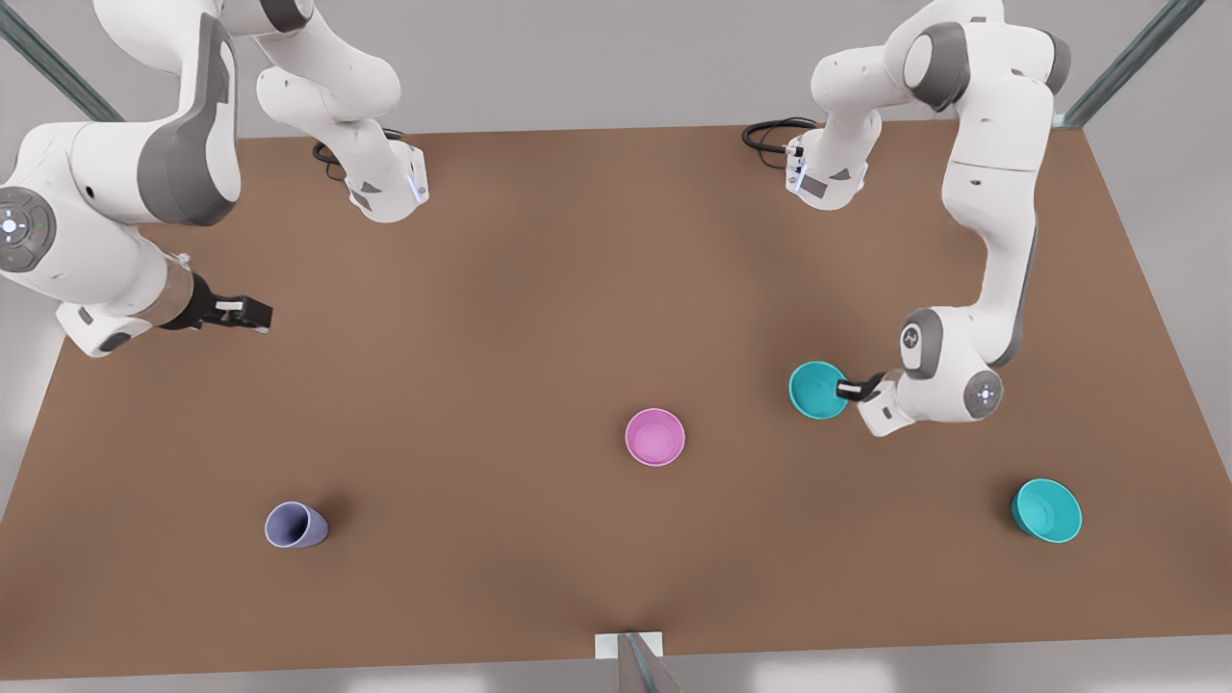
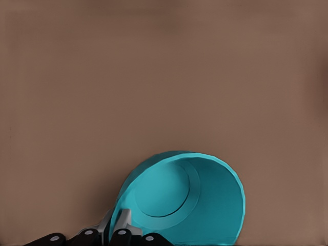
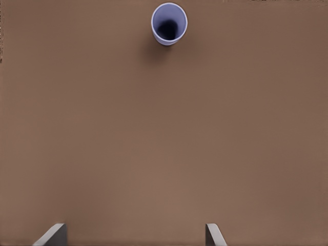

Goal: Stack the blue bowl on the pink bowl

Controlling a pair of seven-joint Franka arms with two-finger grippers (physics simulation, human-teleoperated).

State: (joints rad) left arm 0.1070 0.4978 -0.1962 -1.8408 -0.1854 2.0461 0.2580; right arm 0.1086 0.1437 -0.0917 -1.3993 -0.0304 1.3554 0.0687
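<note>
In the front view you see the left gripper (image 1: pixel 843 391) at the small round turquoise plastic blue bowl (image 1: pixel 817 390), toward the desk's (image 1: pixel 539 289) edge on the front view's right, its jaws closed on the bowl's rim. The small round magenta plastic pink bowl (image 1: pixel 654 436) sits near the desk's middle, well apart from the blue bowl. A second, slightly wider teal bowl (image 1: pixel 1047 510) lies toward the near corner on that same side, and a lavender-blue plastic cup (image 1: pixel 295 526) stands near the opposite near corner. The right gripper (image 1: pixel 252 314) hangs over the desk's far side by the front view's left, waiting.

In the left wrist view the blue bowl (image 2: pixel 189 202) appears tilted, its rim pinched between the fingers (image 2: pixel 122 220).

In the right wrist view the jaws stand open, fingertips (image 3: pixel 54 233) wide apart over bare desk (image 3: pixel 164 143), the cup (image 3: pixel 169 23) well beyond.
</note>
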